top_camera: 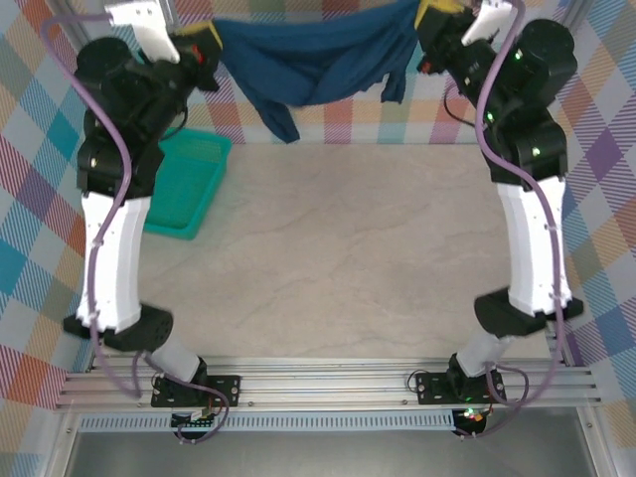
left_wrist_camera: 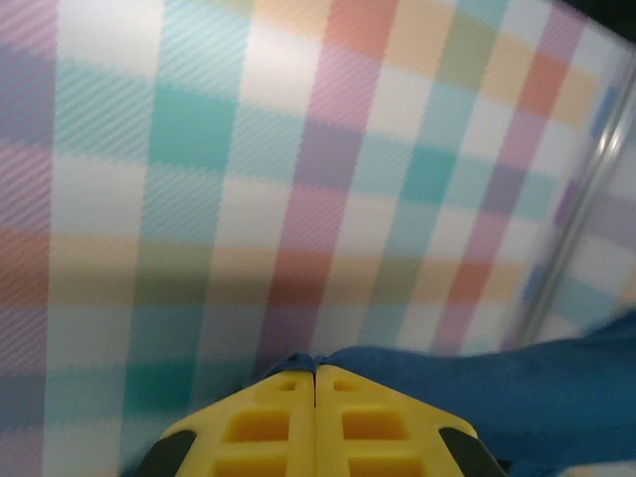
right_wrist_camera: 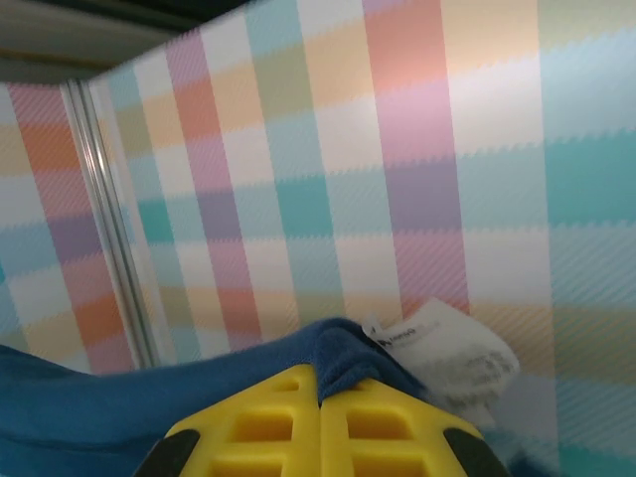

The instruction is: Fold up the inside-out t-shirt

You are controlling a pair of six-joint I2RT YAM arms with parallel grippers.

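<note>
Basket: a teal mesh plastic basket point(top_camera: 195, 177) sits on the desk point(top_camera: 348, 248) at its left edge, towards the far left corner, partly under the raised left arm.
Basket contents: the part of its inside that shows is bare teal floor; the part under the arm is hidden.
T-shirt, place: the navy blue t-shirt point(top_camera: 318, 60) hangs in the air over the far edge of the desk, strung between the two grippers and clear of the basket.
T-shirt, long axis: it runs left to right, along the far edge, and sags in the middle.
T-shirt, loose ends: one tail of cloth droops left of centre, a shorter one near the right end; both point down at the desk.
Left gripper point(top_camera: 207, 42): its yellow fingers are pressed together, clenched on the left end of the t-shirt point(left_wrist_camera: 537, 388); in the left wrist view blue cloth peeps out at the tips of the left gripper point(left_wrist_camera: 315, 370).
Right gripper point(top_camera: 433, 14): clenched on the right end of the t-shirt point(right_wrist_camera: 149, 407); in the right wrist view a fold of cloth bunches over the tips of the right gripper point(right_wrist_camera: 319, 372).
Care label point(right_wrist_camera: 447, 360): white and crumpled, it sticks out of the cloth just right of the right gripper's tips.
Backdrop: a pastel checked wall point(left_wrist_camera: 298, 149) stands behind the shirt.
</note>
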